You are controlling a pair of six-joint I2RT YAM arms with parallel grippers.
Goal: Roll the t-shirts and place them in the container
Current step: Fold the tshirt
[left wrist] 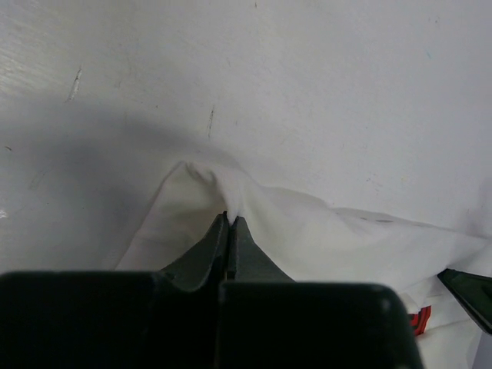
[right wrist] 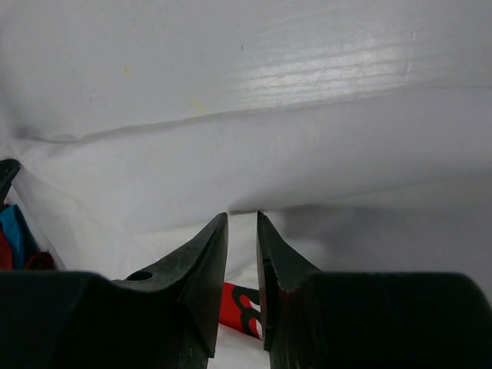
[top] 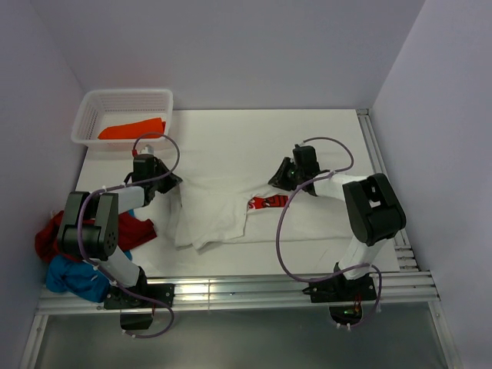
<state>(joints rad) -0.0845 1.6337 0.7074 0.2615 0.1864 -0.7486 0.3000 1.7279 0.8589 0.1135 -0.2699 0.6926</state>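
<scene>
The white t-shirt (top: 211, 215) lies rumpled mid-table, red print showing. Our left gripper (left wrist: 229, 217) is clamped tight on a raised peak of its edge. Our right gripper (right wrist: 242, 219) hovers low at the other side, its jaws a slit apart; we cannot tell whether cloth sits between them. If only one side is caught, a pull could skew and bunch the shirt. The table (top: 323, 138) is smooth and white, boxed in by pale walls.

I have the left gripper (left wrist: 229, 218) pinched closed on the white tee (left wrist: 323, 238); its red print (left wrist: 419, 319) lies lower right of the gripper.
</scene>
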